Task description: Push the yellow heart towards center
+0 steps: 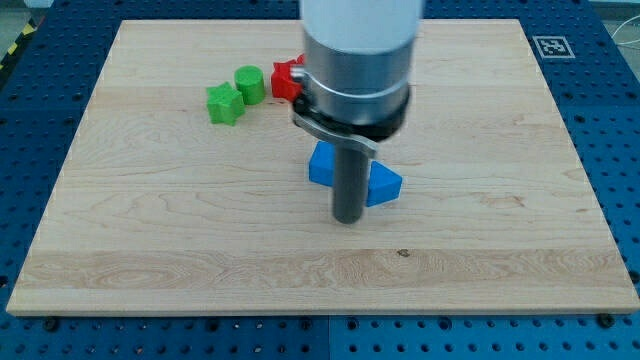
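Note:
No yellow heart shows in the camera view; the arm may hide it. My tip point(347, 218) rests on the board just below the middle, between two blue blocks. One blue block point(321, 165) sits just left of and above the rod. A blue triangular block point(383, 184) sits just to the right of the rod. The arm's wide grey body point(358, 55) covers the board's upper middle.
A green block point(225, 103) and a green cylinder point(249, 83) sit at the upper left. A red block point(287, 79) is partly hidden behind the arm. The wooden board point(120, 220) lies on a blue perforated table. A marker tag point(552, 46) sits at the top right corner.

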Tool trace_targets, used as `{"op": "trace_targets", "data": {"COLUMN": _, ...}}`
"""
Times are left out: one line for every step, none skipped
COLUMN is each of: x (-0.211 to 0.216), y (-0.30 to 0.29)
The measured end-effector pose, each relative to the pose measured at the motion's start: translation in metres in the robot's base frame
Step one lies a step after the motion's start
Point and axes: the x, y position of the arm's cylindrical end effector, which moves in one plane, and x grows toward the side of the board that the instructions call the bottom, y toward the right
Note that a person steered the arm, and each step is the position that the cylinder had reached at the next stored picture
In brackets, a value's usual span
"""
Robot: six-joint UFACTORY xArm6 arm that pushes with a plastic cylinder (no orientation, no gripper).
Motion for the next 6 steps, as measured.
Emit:
{"op": "trace_targets", "data": {"x": 0.011, "y": 0.039}}
{"op": "trace_targets", "data": {"x": 0.009, "y": 0.072}}
{"op": "trace_targets", "data": {"x": -0.014, "y": 0.096}}
{"op": "trace_targets", "data": {"x": -0.050, "y": 0.099}}
{"op": "trace_targets", "data": {"x": -0.086, "y": 0.099}}
{"op": "trace_targets", "data": {"x": -0.121, "y": 0.099}}
